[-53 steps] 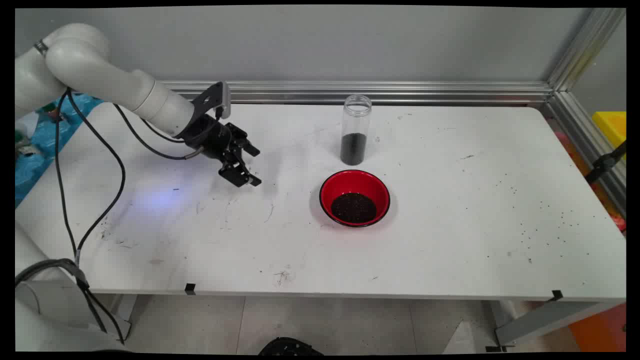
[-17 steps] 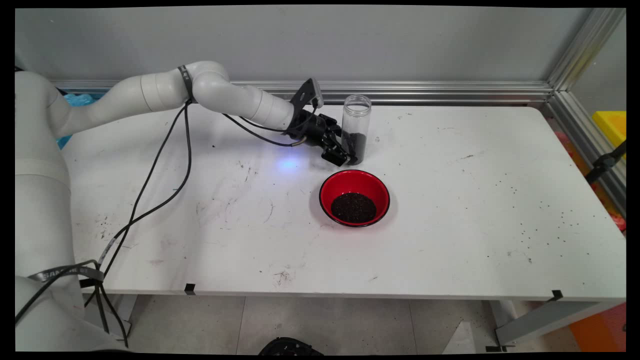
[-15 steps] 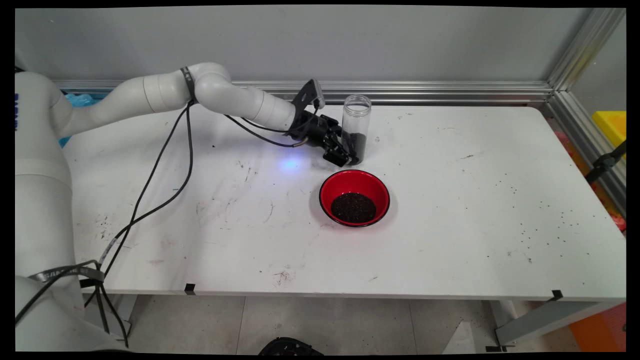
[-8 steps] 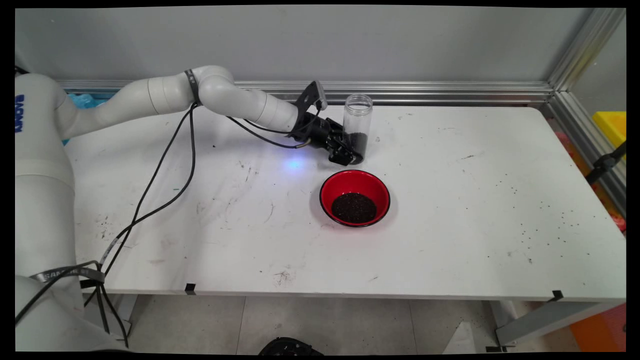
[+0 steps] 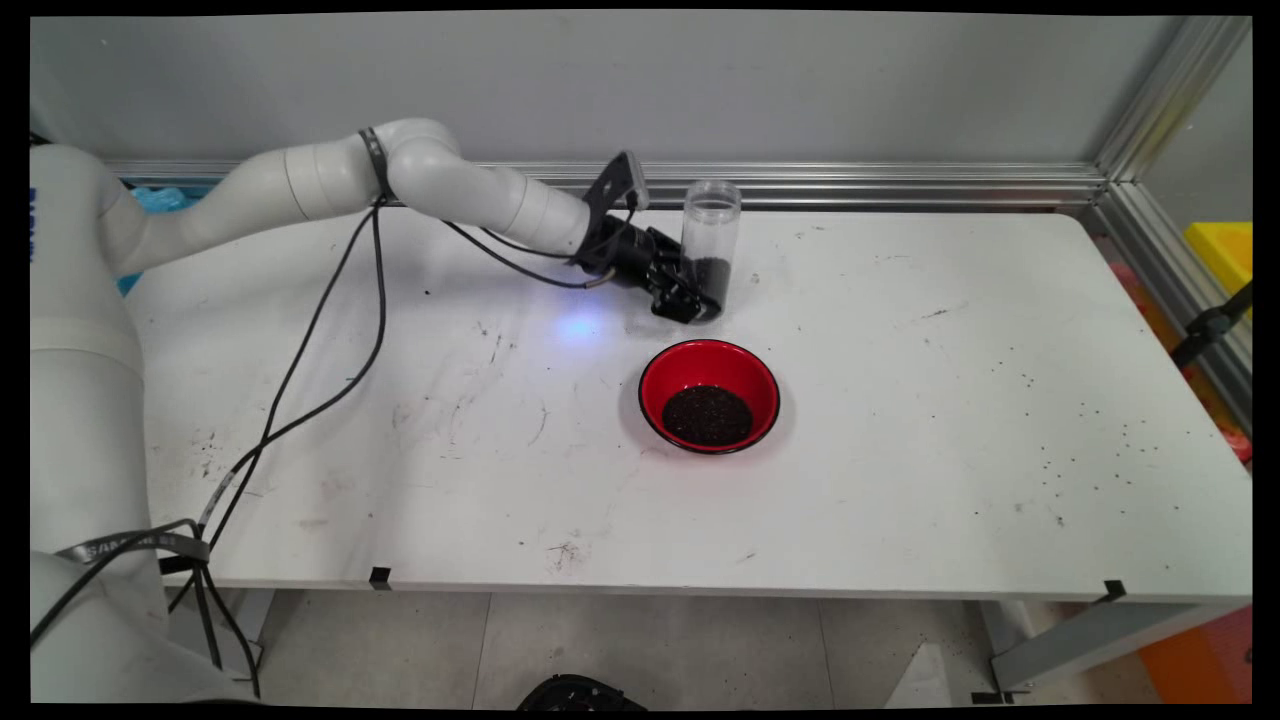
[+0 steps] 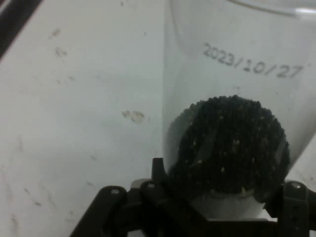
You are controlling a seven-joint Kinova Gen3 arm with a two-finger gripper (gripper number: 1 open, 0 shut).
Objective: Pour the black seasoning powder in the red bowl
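A tall clear jar (image 5: 711, 225) with no lid, part full of small black seeds (image 5: 709, 275), is held low down by my black gripper (image 5: 703, 296), which is shut on it from the left. The jar stands upright at the table's back middle, just off the surface. In the hand view the jar (image 6: 237, 64) fills the upper right with its seeds (image 6: 229, 143) just above my gripper (image 6: 222, 197); it bears the printed date 2023/10/27. A red bowl (image 5: 662, 385) holding more black seeds (image 5: 707, 415) sits just in front of the jar.
The white table (image 5: 900, 400) carries scuffs and scattered dark specks towards the right. An aluminium rail (image 5: 900, 180) runs along the back edge and down the right side. Black cables (image 5: 330, 330) hang from the arm over the table's left part.
My gripper came from the left of the table to the jar and shut on its lower part. In the last half second the jar has risen slightly.
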